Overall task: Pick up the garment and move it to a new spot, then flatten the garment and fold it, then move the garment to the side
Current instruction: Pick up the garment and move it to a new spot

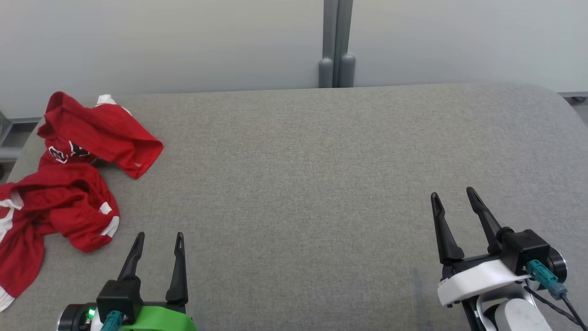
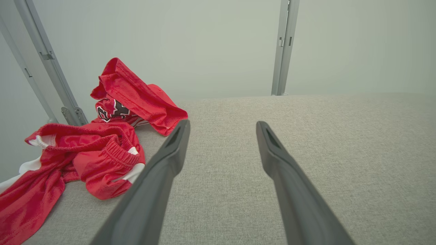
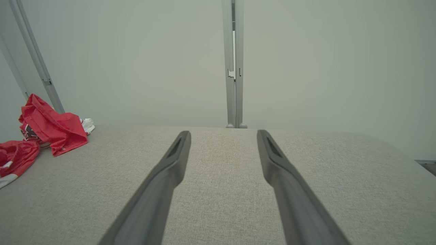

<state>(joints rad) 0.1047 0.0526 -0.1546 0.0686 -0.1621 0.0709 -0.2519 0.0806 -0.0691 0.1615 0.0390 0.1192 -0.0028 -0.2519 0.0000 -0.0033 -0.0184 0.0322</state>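
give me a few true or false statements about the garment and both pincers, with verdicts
1. The red garment lies crumpled at the left side of the table. True.
2. The left pincer is shut on the garment. False: it is open, holds nothing and sits apart from the cloth.
3. The right pincer is open over bare table, far from the garment. True.
4. The garment is folded flat in the middle of the table. False: it is bunched up and unfolded, at the left.
5. The garment has white trim. True.
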